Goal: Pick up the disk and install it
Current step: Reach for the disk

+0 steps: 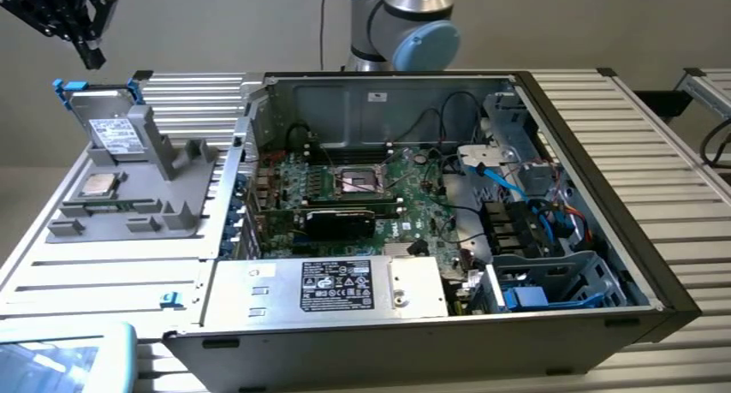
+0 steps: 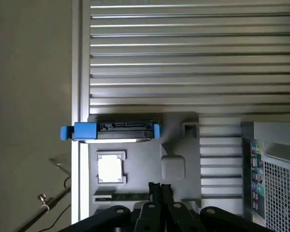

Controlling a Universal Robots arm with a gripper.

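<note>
The disk [image 1: 115, 133] stands upright in a grey holder [image 1: 171, 157] at the exterior view's left, its white label facing out and its blue frame on top. From the wrist view I look down on the disk's [image 2: 118, 131] thin edge with blue clips at both ends. My black gripper [image 1: 92, 57] hangs high above the disk, well apart from it. Its fingers [image 2: 155, 193] are pressed together, shut on nothing.
A small square silver CPU chip [image 1: 98, 185] lies on the grey holder in front of the disk. The open computer case [image 1: 594, 196] sits to the exterior view's right, with motherboard, cables, a silver power supply box [image 1: 342, 286] and a blue-railed drive cage [image 1: 560, 282]. Ribbed aluminium table [image 1: 639, 110] surrounds it.
</note>
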